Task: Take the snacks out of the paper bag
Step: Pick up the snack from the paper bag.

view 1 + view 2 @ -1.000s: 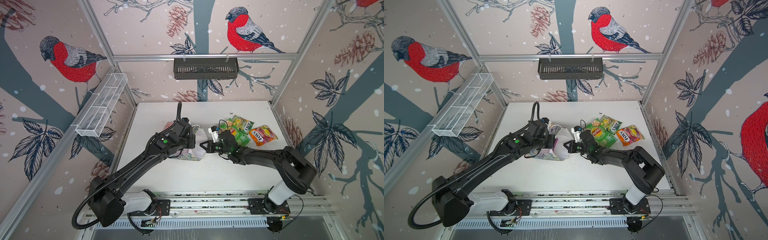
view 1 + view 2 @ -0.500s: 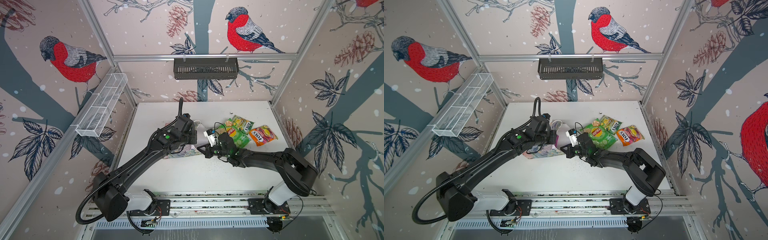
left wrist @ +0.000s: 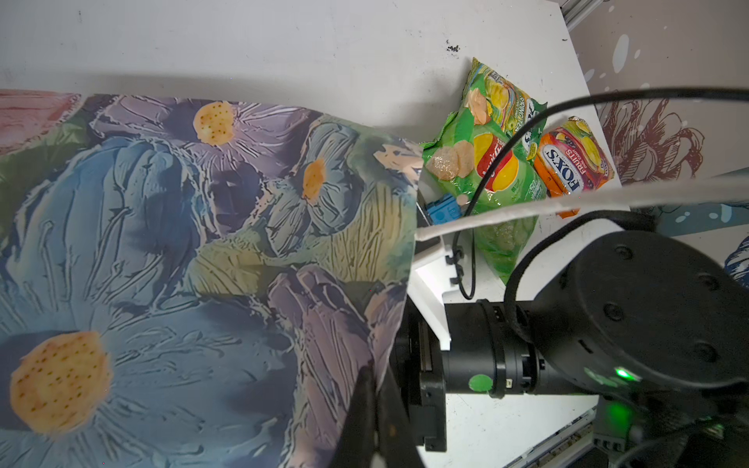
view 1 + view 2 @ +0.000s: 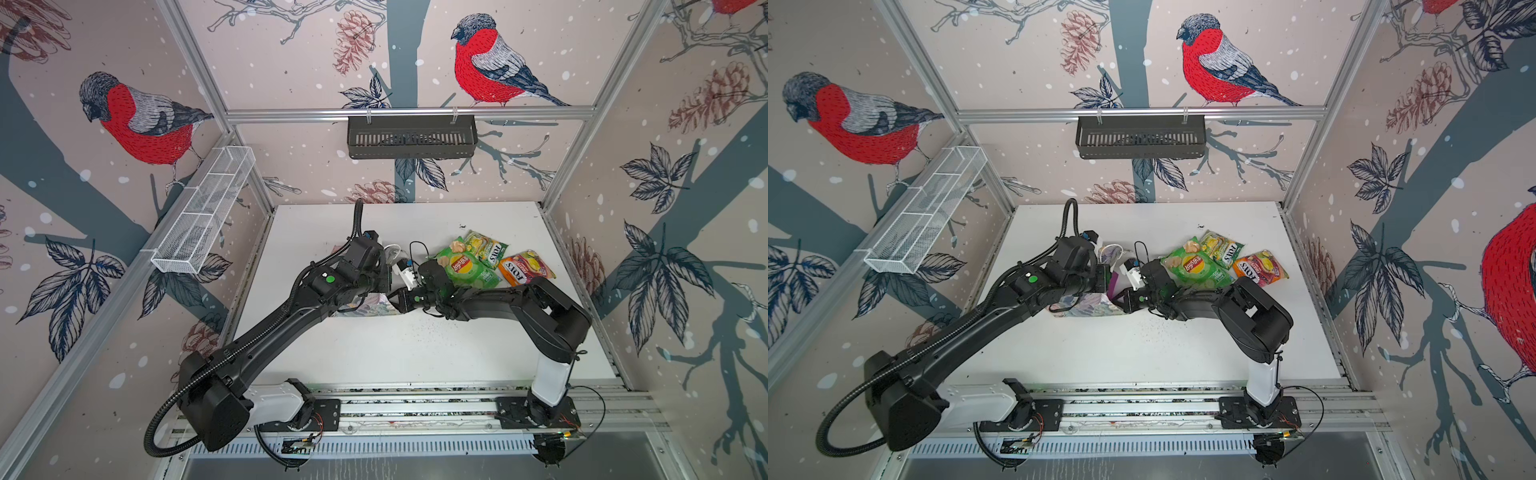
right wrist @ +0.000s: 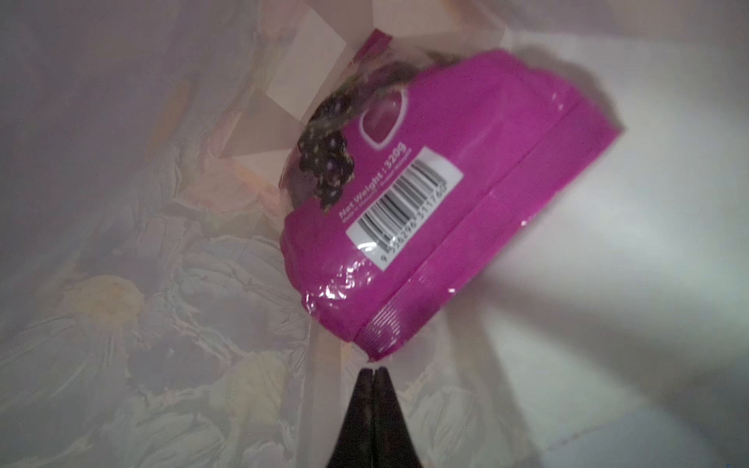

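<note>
Purple packet [image 5: 425,194] inside paper bag [image 5: 142,283], by right hand [image 5: 373,370].

A white table [image 4: 415,357] forms the floor of a booth framed in aluminium bars [image 4: 409,113]. The three walls carry wallpaper [image 4: 291,62] of red-breasted birds, pine cones, dark leaves and grey-blue branches on pale pink, flecked with white. Well beyond the left end effector [image 4: 385,291] and the right end effector [image 4: 395,298], a black slotted basket [image 4: 411,137] hangs from the back wall's crossbar. A white wire basket [image 4: 203,212] is fixed high on the side wall, well off to the left end effector's left. Dark specks [image 4: 430,328] dot the table just on the near side of the right end effector. An aluminium rail [image 4: 415,405] runs along the table's front edge, well on the near side of both. The light is bright and even.
</note>
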